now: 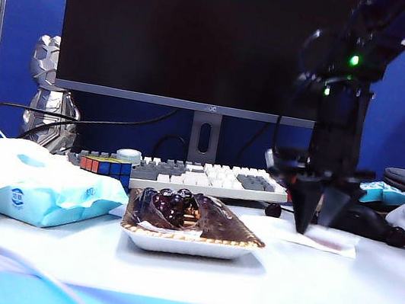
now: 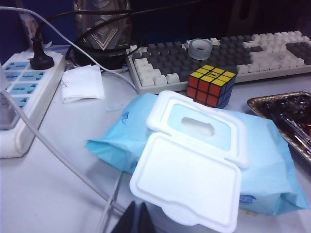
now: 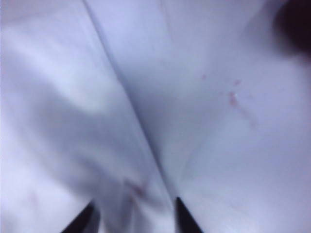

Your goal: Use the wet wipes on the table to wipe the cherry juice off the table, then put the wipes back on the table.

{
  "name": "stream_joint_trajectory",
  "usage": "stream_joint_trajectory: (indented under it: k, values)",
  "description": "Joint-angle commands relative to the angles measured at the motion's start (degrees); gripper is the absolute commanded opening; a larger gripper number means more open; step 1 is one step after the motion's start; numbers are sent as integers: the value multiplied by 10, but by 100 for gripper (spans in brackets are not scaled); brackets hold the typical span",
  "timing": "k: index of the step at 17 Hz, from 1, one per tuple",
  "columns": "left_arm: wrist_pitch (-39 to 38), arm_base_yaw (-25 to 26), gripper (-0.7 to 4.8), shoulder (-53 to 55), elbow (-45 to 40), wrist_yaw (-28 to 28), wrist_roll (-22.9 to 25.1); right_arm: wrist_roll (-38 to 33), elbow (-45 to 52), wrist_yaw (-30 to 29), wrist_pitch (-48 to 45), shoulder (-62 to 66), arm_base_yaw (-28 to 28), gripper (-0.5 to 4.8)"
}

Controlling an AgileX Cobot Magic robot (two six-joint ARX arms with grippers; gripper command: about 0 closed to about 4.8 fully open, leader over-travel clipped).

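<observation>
Right gripper (image 1: 319, 211): positioned at the right of the exterior view, pointing straight down, fingertips at or just above the wet wipe (image 1: 320, 238). The two dark fingers stand apart at the tips with a visible gap; the jaws are released and grasp nothing. In the right wrist view the gripper (image 3: 133, 216) shows as two separated dark tips over the white sheet (image 3: 146, 111).

Wet wipe: a thin white sheet lying flat on the table (image 1: 243, 282), directly beneath the right gripper, to the right of the food tray (image 1: 188, 244). A fold line crosses the sheet in the right wrist view.

Cherry juice (image 3: 233, 98): faint pinkish-red specks on the white surface, near the wipe's fold. The view is blurred; whether the specks lie on the wipe or on the table cannot be told.

Left gripper (image 2: 137, 219): only the dark fingertips show in the left wrist view, close together, above the table near the wipes packet (image 2: 204, 155). It is closed and holds nothing.

Containers:
- Food tray: shallow white tray with a brown liner, holding a cluster of dark cherries (image 1: 176, 203).
- Wipes packet: light-blue soft pack, white flap lid (image 2: 187, 182) swung fully open, oval dispensing slot exposed.

A Rubik's cube (image 2: 211, 85) stands between the packet and the keyboard (image 2: 228, 56).
</observation>
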State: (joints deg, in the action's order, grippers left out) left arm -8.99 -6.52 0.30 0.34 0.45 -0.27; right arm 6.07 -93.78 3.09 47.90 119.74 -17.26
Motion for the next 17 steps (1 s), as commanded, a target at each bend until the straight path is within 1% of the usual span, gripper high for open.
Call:
stream_joint_trajectory:
  k: [1,4,5,6,7,8,12,16,17]
  values:
    - [-7,1,-2,-2,0,2,-2,0,-3,-1,-29,-52,0,198]
    - [-7,1,-2,-2,0,2,-2,-1,-3,-2,-34,-98,0,197]
    - [-7,1,-2,-2,0,2,-2,-2,-3,-3,-31,-118,0,148]
    - [-7,1,-2,-2,0,2,-2,-3,-3,-3,-31,-139,0,69]
    - [-7,1,-2,-2,0,2,-2,-4,-3,-3,-31,-156,0,12]
    - [-7,1,-2,-2,0,2,-2,-4,-3,-3,-31,-181,0,-4]
    - [-7,1,-2,-2,0,2,-2,-4,-3,-3,-32,-306,0,-5]
    - [-7,1,-2,-2,0,2,-2,-4,-3,-2,-31,-475,0,-5]
    - [-7,1,-2,-2,0,2,-2,-4,-3,-2,-31,-500,0,-5]
